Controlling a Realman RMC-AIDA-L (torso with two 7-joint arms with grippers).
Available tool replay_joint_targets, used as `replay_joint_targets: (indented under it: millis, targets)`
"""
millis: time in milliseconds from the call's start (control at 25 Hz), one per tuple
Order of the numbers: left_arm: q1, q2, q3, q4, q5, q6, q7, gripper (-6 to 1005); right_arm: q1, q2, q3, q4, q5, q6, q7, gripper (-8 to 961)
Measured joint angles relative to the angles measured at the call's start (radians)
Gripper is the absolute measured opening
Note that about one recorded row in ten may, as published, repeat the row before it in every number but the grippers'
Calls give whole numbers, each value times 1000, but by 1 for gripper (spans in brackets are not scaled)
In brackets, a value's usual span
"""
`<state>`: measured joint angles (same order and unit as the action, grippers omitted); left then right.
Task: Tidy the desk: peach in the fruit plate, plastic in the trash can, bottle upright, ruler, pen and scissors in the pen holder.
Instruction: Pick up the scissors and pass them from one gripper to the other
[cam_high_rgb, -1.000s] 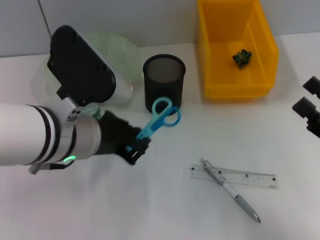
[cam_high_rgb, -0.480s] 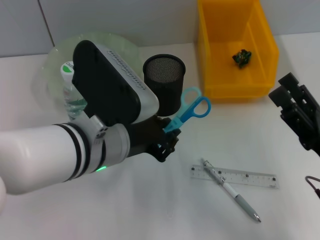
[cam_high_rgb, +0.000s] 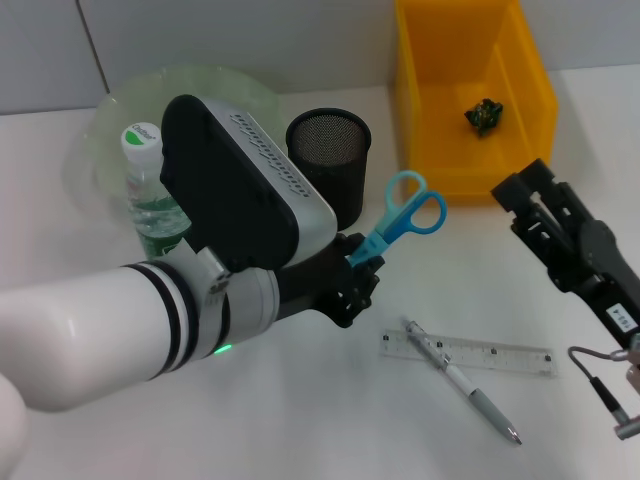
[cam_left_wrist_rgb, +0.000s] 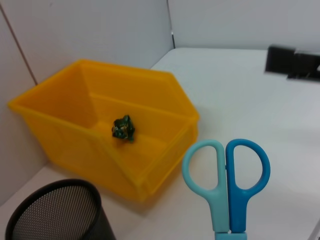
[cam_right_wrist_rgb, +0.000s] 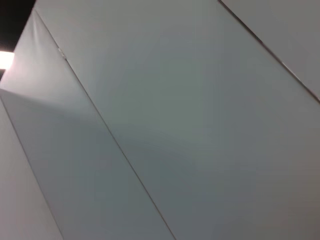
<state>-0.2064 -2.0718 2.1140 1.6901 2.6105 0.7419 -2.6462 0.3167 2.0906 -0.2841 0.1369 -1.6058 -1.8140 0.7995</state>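
Note:
My left gripper (cam_high_rgb: 356, 284) is shut on the blade end of the blue scissors (cam_high_rgb: 402, 222), whose handles point up and away to the right of the black mesh pen holder (cam_high_rgb: 328, 158). The scissors' handles (cam_left_wrist_rgb: 226, 175) show at the lower right of the left wrist view, to the right of the yellow trash can (cam_left_wrist_rgb: 100, 125). Green crumpled plastic (cam_high_rgb: 485, 115) lies inside the trash can (cam_high_rgb: 470, 165). The bottle (cam_high_rgb: 150, 195) stands upright by the glass fruit plate (cam_high_rgb: 215, 85). The ruler (cam_high_rgb: 490, 354) and the pen (cam_high_rgb: 462, 381) lie crossed on the desk. My right gripper (cam_high_rgb: 527, 205) hovers open right of the scissors. The peach is out of view.
My bulky left forearm (cam_high_rgb: 120, 350) covers the near left of the desk and part of the plate. The right arm (cam_high_rgb: 590, 260) reaches in from the right edge, above the ruler's far end. The right wrist view holds only grey wall panels (cam_right_wrist_rgb: 160, 120).
The left arm has carried the scissors to the right, from in front of the pen holder to its right side. The right arm has come in from the right edge. The bottle has come into sight.

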Motion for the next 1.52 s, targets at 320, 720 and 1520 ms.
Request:
replay_joint_targets:
  millis: [320, 720, 1520]
  targets:
    - [4, -2, 31, -2, -1, -42, 14, 238, 22, 2, -13, 27, -9, 56, -21, 757]
    - [5, -2, 50, -2, -2, -47, 16, 242, 44, 2, -16, 54, -12, 109, -43, 756]
    - [5, -1, 50, -3, -9, -59, 15, 251, 54, 1, -16, 70, -36, 171, -36, 701]
